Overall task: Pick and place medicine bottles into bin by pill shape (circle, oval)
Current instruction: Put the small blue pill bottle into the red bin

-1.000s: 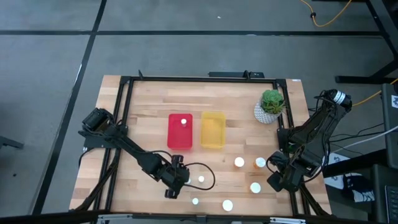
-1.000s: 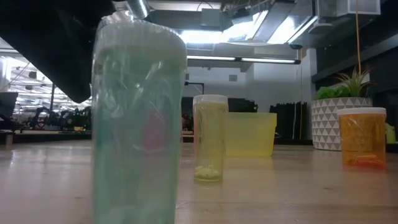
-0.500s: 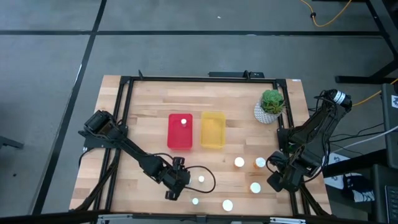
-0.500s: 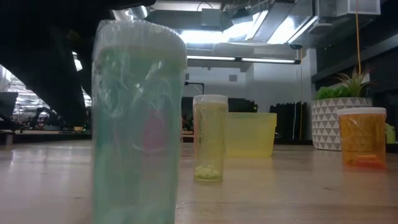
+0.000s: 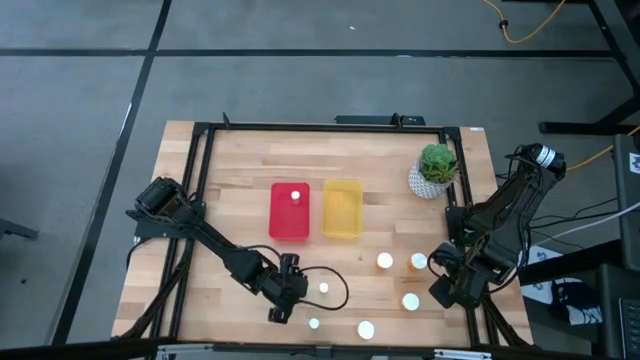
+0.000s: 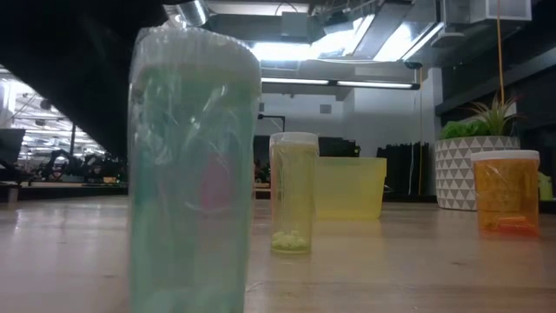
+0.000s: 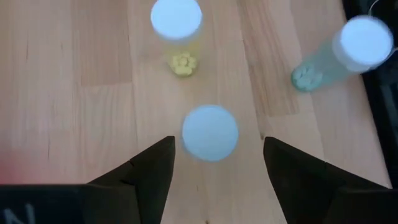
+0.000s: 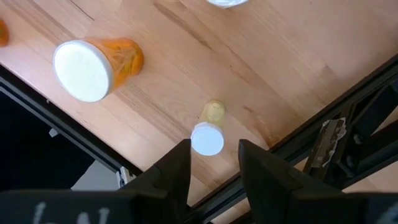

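My left gripper (image 5: 284, 292) is open near the table's front, its two fingers on either side of a white-capped bottle (image 7: 209, 132) without touching it. Beyond it stand a yellow bottle (image 7: 176, 18) with yellow pills and a green bottle (image 7: 360, 40). They also show in the low view, the green bottle (image 6: 193, 174) close up and the yellow bottle (image 6: 293, 191) behind it. My right gripper (image 5: 446, 287) is open and empty at the table's right front corner. A small white-capped bottle (image 8: 206, 139) stands ahead of its fingers, and an orange bottle (image 8: 93, 67) stands nearby.
A red bin (image 5: 290, 226) holding one bottle (image 5: 295, 196) and a yellow bin (image 5: 343, 210) stand side by side mid-table. A potted plant (image 5: 436, 168) stands at the back right. More white-capped bottles (image 5: 384, 261) stand along the front right. A black frame (image 5: 200, 200) rims the table.
My left gripper has crept a little toward the table's front edge, still open. The bottles have stayed in place.
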{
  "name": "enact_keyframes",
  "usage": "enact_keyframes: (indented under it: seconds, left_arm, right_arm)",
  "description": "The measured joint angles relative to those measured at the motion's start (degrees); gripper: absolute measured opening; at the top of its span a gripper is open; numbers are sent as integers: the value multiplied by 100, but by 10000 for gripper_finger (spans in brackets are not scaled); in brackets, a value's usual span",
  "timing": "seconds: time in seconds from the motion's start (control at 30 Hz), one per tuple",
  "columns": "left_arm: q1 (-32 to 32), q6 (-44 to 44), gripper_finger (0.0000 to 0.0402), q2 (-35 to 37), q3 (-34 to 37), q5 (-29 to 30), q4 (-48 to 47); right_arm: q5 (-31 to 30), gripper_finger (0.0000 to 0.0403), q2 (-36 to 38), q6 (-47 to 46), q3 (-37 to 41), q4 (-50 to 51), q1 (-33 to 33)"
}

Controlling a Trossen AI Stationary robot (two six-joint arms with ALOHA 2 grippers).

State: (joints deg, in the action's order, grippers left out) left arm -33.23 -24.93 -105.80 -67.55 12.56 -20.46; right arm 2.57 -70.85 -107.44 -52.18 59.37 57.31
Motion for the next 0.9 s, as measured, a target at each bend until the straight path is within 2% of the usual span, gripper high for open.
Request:
enact_keyframes:
  seconds: [0.67, 0.9]
  left_arm:
    - [23, 21, 238, -332, -2, 8, 347]
    - [41, 199, 238, -332, -2, 216, 342]
  right_arm:
    - [-7, 135, 0, -3, 0, -4, -1]
    - [-5, 135, 0, -4, 0, -4, 0]
